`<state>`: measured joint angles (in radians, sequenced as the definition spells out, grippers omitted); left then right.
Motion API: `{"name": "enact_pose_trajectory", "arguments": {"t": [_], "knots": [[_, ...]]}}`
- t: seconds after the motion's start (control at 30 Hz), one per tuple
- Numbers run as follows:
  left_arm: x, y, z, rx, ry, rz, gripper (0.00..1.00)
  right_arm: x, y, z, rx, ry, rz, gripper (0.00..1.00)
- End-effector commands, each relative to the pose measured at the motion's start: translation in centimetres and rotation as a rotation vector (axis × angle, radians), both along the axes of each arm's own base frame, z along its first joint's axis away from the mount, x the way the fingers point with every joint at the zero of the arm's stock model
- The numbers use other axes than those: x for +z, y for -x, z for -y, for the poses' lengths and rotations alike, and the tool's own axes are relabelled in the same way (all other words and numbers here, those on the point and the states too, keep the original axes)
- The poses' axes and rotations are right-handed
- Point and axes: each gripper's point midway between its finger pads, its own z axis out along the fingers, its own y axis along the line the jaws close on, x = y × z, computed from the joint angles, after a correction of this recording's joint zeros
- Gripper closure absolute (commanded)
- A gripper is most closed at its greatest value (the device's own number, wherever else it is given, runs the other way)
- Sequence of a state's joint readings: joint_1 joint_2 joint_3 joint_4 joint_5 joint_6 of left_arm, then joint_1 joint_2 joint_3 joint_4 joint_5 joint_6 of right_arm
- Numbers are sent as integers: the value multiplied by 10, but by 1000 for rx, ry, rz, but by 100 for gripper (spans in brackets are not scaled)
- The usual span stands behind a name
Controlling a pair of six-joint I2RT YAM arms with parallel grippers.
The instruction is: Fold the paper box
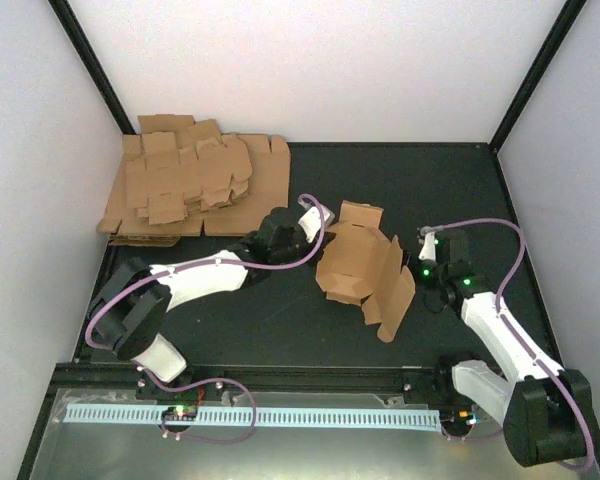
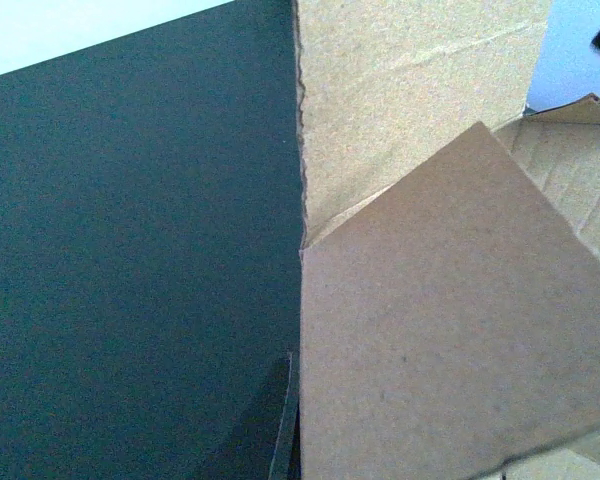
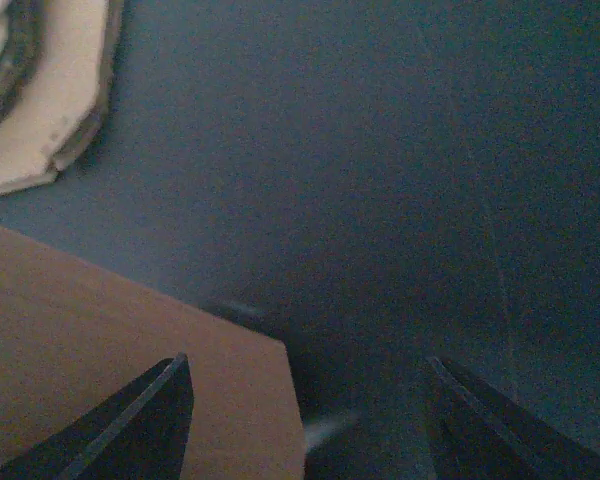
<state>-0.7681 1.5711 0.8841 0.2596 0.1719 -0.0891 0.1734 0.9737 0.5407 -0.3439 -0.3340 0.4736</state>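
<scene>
Walls: plain white panels on three sides
Frame: black posts at the back corners
Surface: matte black counter, evenly lit

object: paper box, one piece of plain brown cardboard, with notched flaps | state: partly folded, side panels are raised, top is left open | pose: set askew, one long flap is splayed toward the near right | location: held up over the black table, near its middle
</scene>
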Motion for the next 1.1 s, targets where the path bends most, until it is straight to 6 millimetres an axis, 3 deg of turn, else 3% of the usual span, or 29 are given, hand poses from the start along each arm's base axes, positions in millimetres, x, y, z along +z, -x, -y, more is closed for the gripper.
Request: {"name": "enact_pose_trajectory", "arguments": {"t": [0.0, 0.17, 0.4, 0.77, 1.07], "knots": [[22, -8, 2, 33, 22, 39, 98, -29, 17, -5, 25, -30, -94, 35], [28, -9, -3, 56, 14, 53, 98, -35, 20, -4, 21, -25, -103, 39], [26, -10, -1, 52, 10, 30, 97, -44, 24, -20, 95, -96, -132, 59], [15, -16, 5, 80, -1, -51, 97, -57, 23, -24, 120, -80, -163, 59], [15, -18, -12, 110, -171, -60, 97, -31, 8, -13, 74, -13, -85, 55]]}}
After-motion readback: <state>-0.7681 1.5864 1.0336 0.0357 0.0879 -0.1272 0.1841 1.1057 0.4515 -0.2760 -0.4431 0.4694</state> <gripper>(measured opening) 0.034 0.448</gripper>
